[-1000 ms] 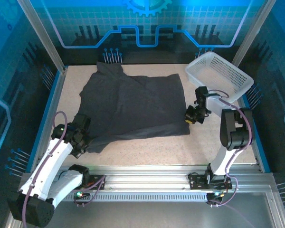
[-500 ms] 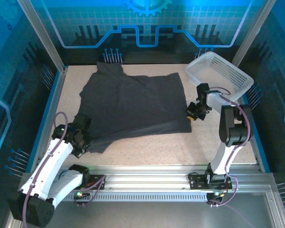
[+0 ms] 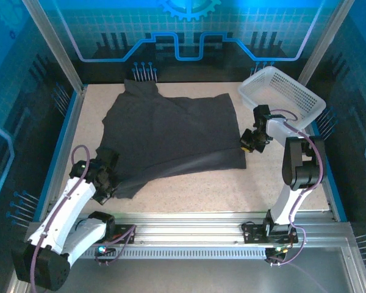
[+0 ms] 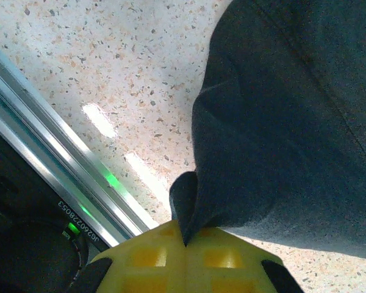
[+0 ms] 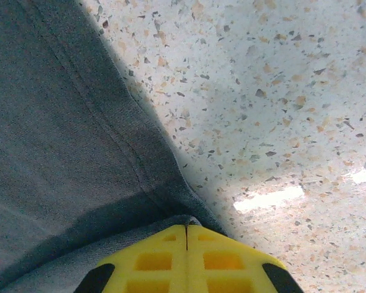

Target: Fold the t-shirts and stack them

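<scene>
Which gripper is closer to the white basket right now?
Right. The right gripper pinches the t-shirt at its right edge, just in front of the basket; the left gripper pinches its near-left corner, far across from the basket.

T-shirt lay flat w/ low wrinkles over table centre, so room above it was open. Bare tabletop ran as a strip at 6 o'clock btw shirt hem & aluminium rail, plus a narrow band at 3 o'clock. White lattice basket blocked the 1–2 o'clock corner, right arm just beside it. Enclosure walls closed 9, 12 & 3 o'clock.
</scene>
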`<action>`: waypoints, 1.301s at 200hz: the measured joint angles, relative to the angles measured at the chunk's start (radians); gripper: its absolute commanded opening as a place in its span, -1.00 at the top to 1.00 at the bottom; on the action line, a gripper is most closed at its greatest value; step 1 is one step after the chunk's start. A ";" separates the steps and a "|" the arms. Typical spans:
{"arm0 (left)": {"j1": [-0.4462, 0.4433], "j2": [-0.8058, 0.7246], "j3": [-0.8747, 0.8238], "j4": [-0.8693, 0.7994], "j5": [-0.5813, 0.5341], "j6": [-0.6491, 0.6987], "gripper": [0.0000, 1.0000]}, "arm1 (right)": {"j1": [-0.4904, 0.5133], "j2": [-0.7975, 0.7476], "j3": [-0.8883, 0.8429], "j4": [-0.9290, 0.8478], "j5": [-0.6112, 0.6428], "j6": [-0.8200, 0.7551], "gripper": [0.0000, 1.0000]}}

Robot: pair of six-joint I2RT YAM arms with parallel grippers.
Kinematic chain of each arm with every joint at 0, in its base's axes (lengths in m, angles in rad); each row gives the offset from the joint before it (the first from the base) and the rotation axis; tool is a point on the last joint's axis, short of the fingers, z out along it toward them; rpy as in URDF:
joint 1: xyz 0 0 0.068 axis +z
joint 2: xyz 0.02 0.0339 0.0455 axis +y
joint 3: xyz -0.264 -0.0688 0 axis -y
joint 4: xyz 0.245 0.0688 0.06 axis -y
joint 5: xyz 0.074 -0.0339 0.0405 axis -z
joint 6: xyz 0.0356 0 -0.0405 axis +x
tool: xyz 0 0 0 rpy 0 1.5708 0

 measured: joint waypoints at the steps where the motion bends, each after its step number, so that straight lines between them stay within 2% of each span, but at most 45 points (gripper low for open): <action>1: 0.000 0.000 0.000 0.000 0.000 0.000 1.00 | 0.000 0.000 0.000 0.000 0.000 0.000 1.00; 114: 0.000 0.002 0.000 0.002 0.000 0.000 1.00 | 0.000 0.022 0.000 -0.004 -0.002 -0.009 1.00; 143: 0.000 0.005 -0.020 0.019 0.023 0.002 1.00 | 0.000 0.052 0.001 -0.018 0.000 -0.012 0.29; 176: 0.000 0.020 -0.049 0.036 0.060 0.003 1.00 | -0.005 -0.018 -0.040 -0.026 0.035 -0.011 -0.04; 197: 0.000 0.016 -0.055 0.036 0.071 0.003 1.00 | -0.013 -0.162 -0.118 -0.039 0.079 0.015 -0.05; 230: 0.000 0.011 -0.071 0.043 0.079 0.003 1.00 | -0.010 -0.396 -0.285 -0.034 0.097 0.079 0.07; 260: 0.000 0.009 -0.081 0.044 0.079 0.003 1.00 | 0.044 -0.431 -0.409 -0.026 0.078 0.140 0.07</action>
